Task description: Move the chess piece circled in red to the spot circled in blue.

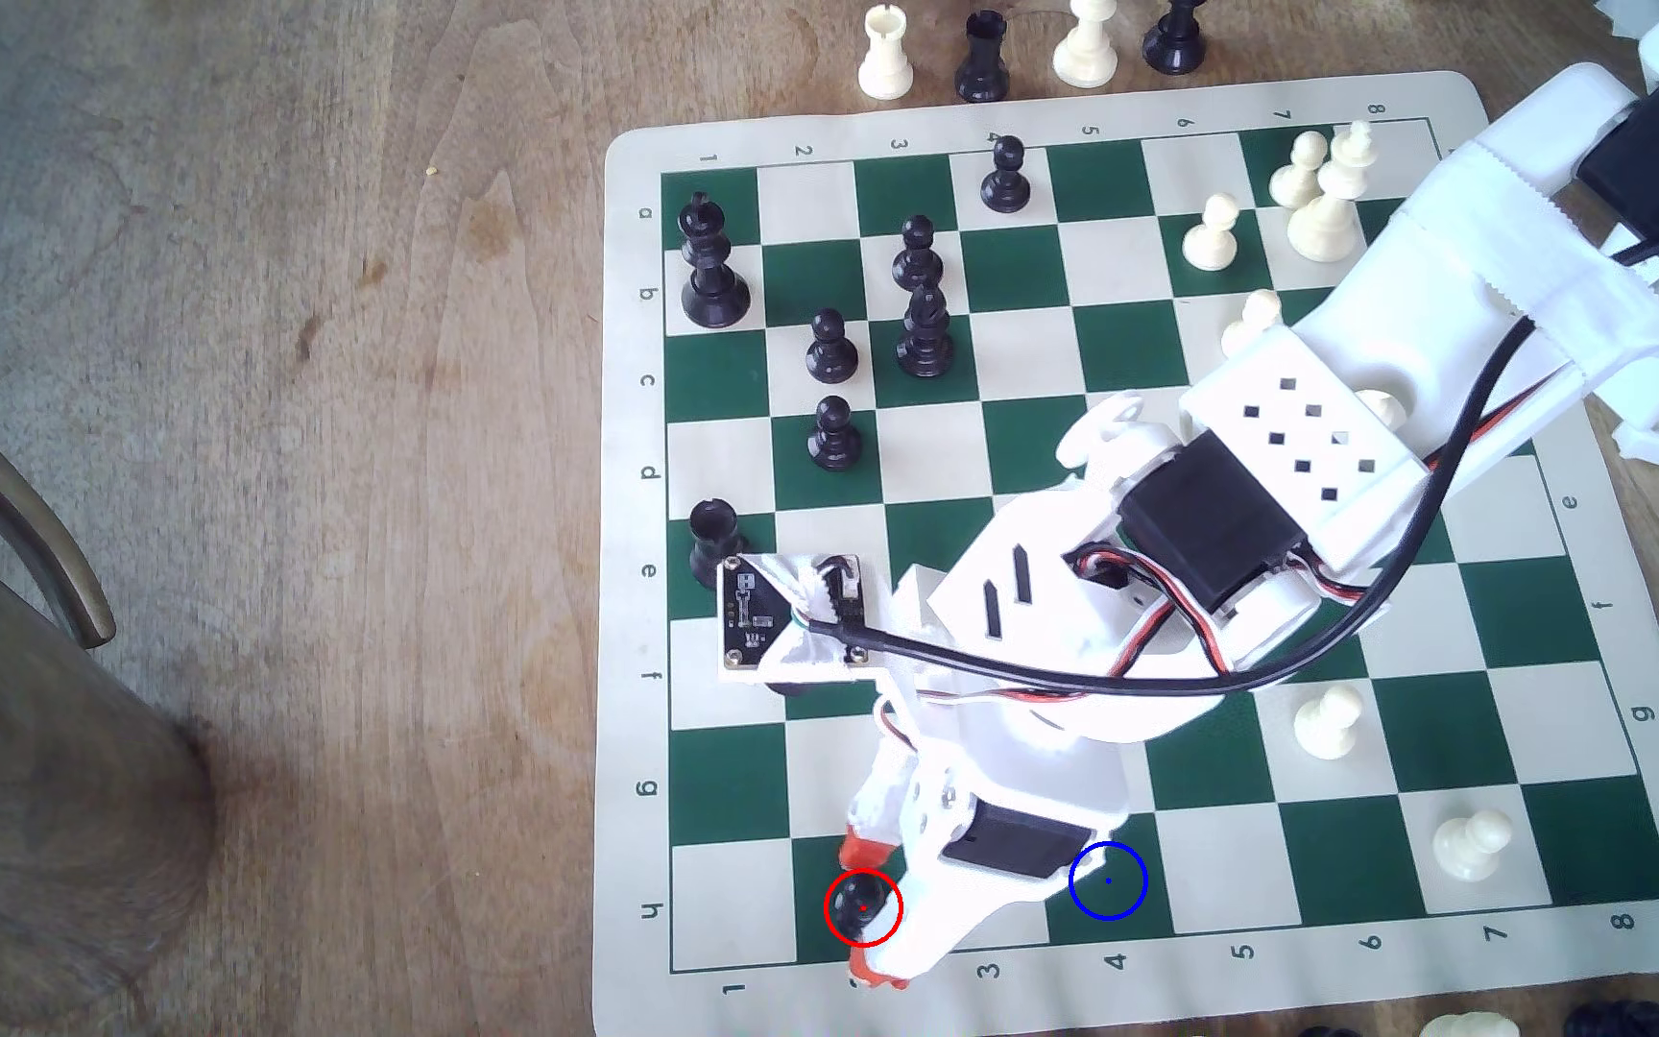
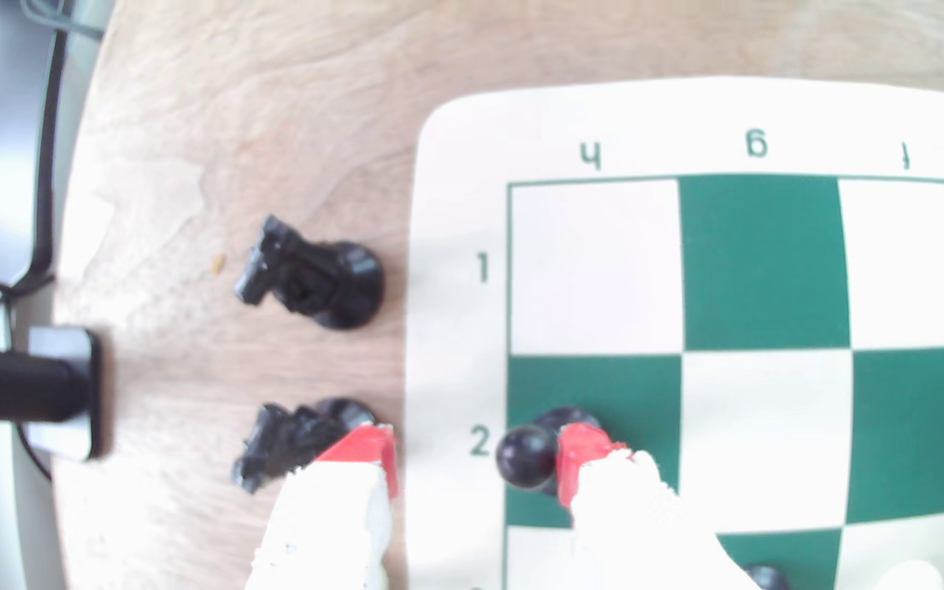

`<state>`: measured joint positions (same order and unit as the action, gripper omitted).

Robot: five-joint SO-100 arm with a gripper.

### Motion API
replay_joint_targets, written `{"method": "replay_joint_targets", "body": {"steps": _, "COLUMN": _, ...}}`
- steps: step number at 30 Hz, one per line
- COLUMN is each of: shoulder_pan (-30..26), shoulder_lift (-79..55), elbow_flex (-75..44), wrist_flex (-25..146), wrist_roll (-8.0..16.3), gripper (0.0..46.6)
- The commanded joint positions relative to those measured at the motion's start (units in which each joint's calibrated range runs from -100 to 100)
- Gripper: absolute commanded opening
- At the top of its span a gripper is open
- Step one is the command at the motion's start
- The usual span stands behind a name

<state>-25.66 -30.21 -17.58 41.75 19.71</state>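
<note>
Your gripper (image 1: 870,912) is low over the board's (image 1: 1025,269) 6 o'clock edge in the exterior view, fingers (image 2: 577,454) spread apart, gripping nothing. The pawn (image 1: 862,902) stands on the dark h2 square inside the red ring, between the two red tips; in the wrist view one tip looks to be touching it, the other sits well apart over the bench (image 2: 231,170). The blue ring (image 1: 1108,880) is at the pawn's 3 o'clock, two squares over on h4, unoccupied.
</note>
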Motion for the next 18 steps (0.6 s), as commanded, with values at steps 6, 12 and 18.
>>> {"method": "replay_joint_targets", "body": {"steps": 6, "shoulder_pan": 1.30, "shoulder_lift": 0.49, "elbow_flex": 2.17, "wrist_flex": -5.47, "wrist_roll": -0.29, "gripper": 15.8}}
{"method": "replay_joint_targets", "body": {"steps": 12, "shoulder_pan": 1.92, "shoulder_lift": -0.10, "elbow_flex": 2.35, "wrist_flex": -5.80, "wrist_roll": -0.34, "gripper": 16.0}}
{"method": "replay_joint_targets", "body": {"steps": 18, "shoulder_pan": 2.00, "shoulder_lift": 0.41, "elbow_flex": 2.35, "wrist_flex": -6.21, "wrist_roll": -0.05, "gripper": 13.3}}
